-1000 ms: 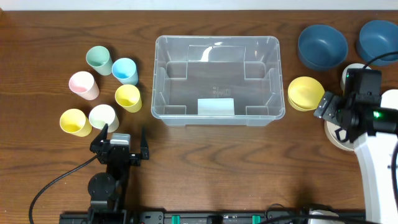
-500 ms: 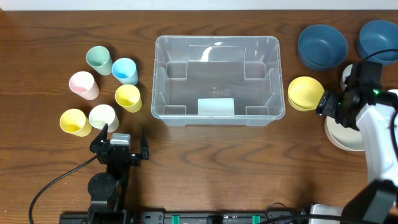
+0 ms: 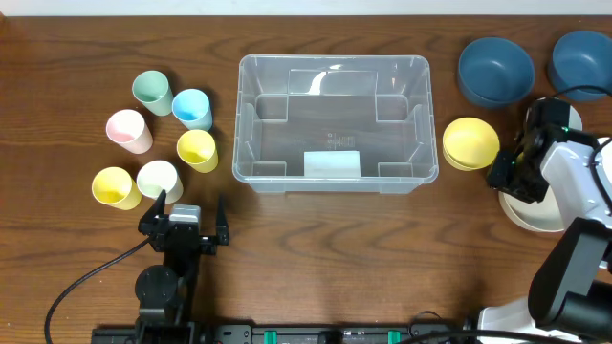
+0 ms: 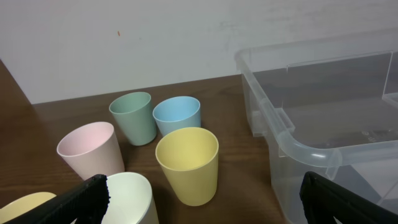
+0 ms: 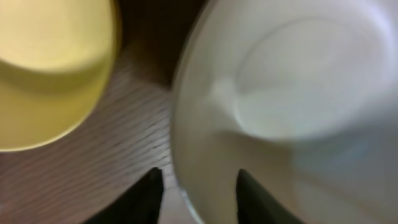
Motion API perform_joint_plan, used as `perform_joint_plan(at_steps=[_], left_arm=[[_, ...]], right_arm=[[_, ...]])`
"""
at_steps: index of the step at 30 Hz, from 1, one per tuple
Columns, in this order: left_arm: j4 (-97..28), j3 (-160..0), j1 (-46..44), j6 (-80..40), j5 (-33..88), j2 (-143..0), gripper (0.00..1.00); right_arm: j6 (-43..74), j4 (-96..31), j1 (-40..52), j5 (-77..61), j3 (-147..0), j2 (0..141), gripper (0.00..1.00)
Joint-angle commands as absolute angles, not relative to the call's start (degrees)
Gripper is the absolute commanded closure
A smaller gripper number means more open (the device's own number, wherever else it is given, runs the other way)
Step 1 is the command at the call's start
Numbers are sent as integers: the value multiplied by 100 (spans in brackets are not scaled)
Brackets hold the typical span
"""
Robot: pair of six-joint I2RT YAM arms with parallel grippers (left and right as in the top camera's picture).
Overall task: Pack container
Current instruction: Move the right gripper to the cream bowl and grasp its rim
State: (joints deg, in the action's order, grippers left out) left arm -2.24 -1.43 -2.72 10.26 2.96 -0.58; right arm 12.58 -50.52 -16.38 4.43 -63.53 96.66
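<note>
The container, a large clear bin with a white label on its base, stands empty at the table's middle; its corner shows in the left wrist view. My right gripper is down at the left rim of a white bowl, just right of the stacked yellow bowls. In the right wrist view the gripper straddles the white bowl's rim, one finger outside and one inside, with a gap still showing. My left gripper rests open near the front left, with nothing between its fingers.
Several pastel cups stand left of the container: green, blue, pink, yellow, another yellow and white. Two dark blue bowls sit at the back right.
My right arm swung and lowered onto the white bowl's left rim, and its jaws narrowed around that rim. The left arm has not moved.
</note>
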Motion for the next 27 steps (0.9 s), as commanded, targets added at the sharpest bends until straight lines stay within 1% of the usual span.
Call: perform_joint_plan(at_steps=[1,3,7,11,21,27], left_arm=[[-399,-23,-248,958,220,-23,2],[-397,-23,-248,958,220,-23,2],[-399,-23,-248,958,220,-23,2],[-399,-23,-248,958,220,-23,2],[-399,-23,-248,961,220,-23,2],[-397,-23,-248,958,220,-23,2]], right_arm=[[1262,-5019,-1763,440,-6313,9668,70],[1260,-5011,-1796,440,-6296,9668,75],[1258,-5006,-1811,443,-6239,9668,84],[1256,-5002,-1811,443,-6235,9671,98],[1256,-5070,-1811,384,-6274,9655,99],[1219,-5500,-1809,-47,-6788,9380,99]])
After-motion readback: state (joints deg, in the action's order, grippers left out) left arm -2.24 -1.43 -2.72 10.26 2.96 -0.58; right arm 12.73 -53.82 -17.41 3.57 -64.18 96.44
